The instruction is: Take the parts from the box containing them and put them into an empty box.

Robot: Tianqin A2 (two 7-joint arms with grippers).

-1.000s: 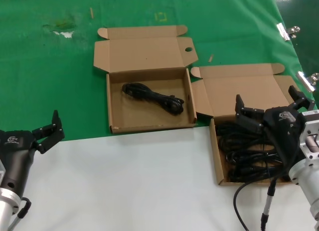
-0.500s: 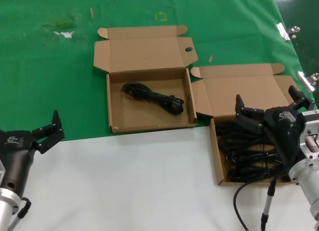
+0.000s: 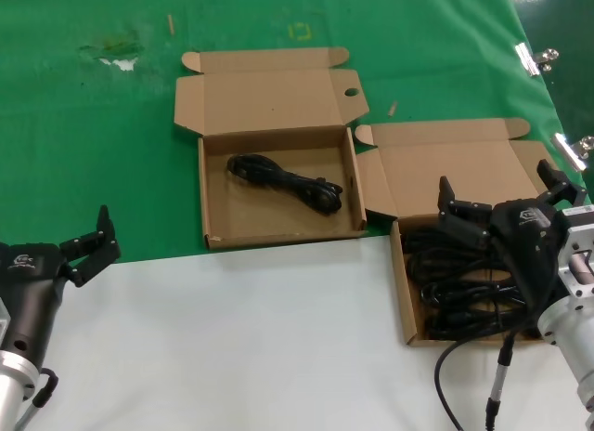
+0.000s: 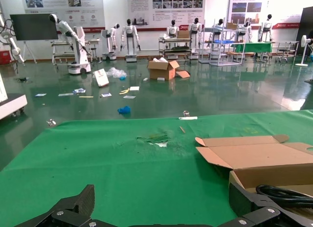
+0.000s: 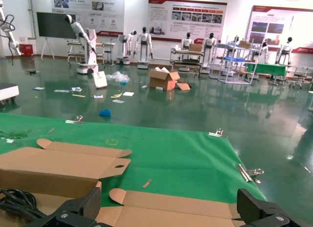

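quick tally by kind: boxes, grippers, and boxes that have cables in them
cardboard boxes: 2, the left box and the right box
grippers: 2, the left gripper and the right gripper
boxes holding cables: 2, one cable bundle at left, a heap of cables at right
total things: 4 plus cables

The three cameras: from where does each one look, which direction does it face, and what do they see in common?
Head view: from the head, looking down at the left box, right box, left gripper and right gripper.
Left wrist view: low over the green cloth, facing the hall; own fingertips show.
Right wrist view: low over the boxes, facing the hall; own fingertips show.
Shared: left box.
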